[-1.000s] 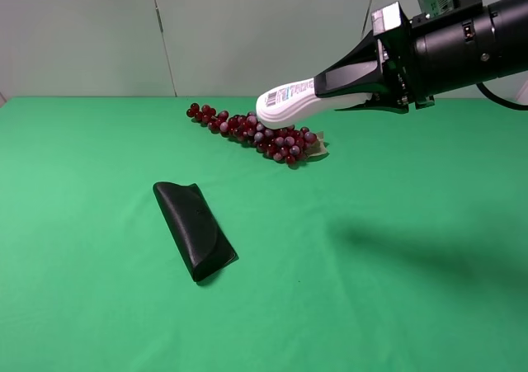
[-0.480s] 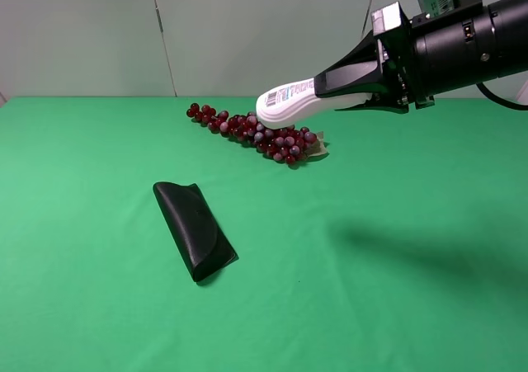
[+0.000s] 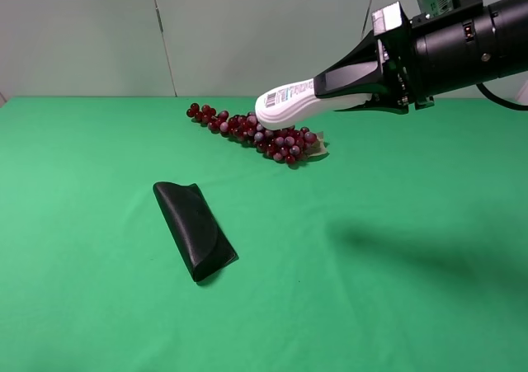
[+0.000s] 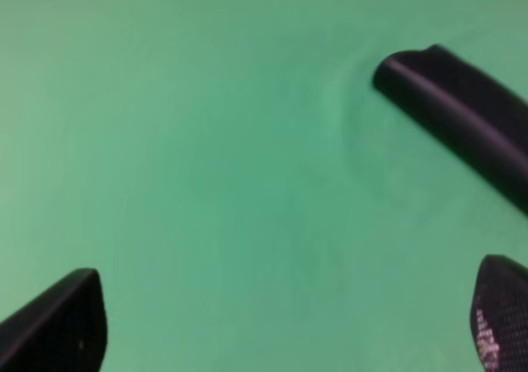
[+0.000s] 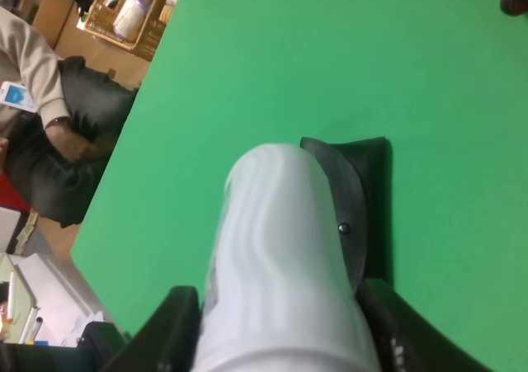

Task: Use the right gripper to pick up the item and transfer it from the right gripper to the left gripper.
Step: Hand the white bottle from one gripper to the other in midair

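Projecting straight ahead of the right end effector, which is clamped on its rear half, the item is held aloft, long axis near level, free end offered leftward. The left end effector is spread wide above the tabletop.
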Controlling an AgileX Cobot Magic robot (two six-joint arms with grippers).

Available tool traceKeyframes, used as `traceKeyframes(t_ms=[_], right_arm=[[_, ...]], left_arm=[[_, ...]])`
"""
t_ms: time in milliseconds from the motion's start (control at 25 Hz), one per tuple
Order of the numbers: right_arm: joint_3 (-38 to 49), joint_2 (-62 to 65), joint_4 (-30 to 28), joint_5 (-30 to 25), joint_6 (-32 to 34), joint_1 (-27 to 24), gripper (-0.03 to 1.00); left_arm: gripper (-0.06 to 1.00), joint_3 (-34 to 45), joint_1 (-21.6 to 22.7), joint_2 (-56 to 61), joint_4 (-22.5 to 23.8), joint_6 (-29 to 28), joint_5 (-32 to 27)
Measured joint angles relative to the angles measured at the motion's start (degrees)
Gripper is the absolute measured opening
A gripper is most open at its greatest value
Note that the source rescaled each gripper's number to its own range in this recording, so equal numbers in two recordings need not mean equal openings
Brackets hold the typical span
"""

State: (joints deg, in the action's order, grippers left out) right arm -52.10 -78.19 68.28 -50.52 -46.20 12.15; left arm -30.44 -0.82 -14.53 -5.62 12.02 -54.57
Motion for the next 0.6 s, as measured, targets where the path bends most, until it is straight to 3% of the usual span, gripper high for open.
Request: traceKeyframes(t_ms=[160,280,360,600], right_arm=[[0.0,0.0,0.0,-0.4,0.0,0.0,0.02],[0.0,0.0,0.0,-0.4,0.0,0.0,0.02],[0.0,0.0,0.0,-0.5,0.0,0.0,0.02],[0.0,0.0,0.0,-0.5,0.0,0.0,0.02]], left_arm=[[1.00,-0.1,-0.8,-8.9,-9.2,14.8,6.8],[1.00,-0.1,-1.6,-16.2,-20.3,31.6,12.9],[1.00,-0.6,-1.7,-21.8,-30.7,45.4,15.7],[1.00,-4.2,-1.7,-37.1,-53.6,79.7,16.4]])
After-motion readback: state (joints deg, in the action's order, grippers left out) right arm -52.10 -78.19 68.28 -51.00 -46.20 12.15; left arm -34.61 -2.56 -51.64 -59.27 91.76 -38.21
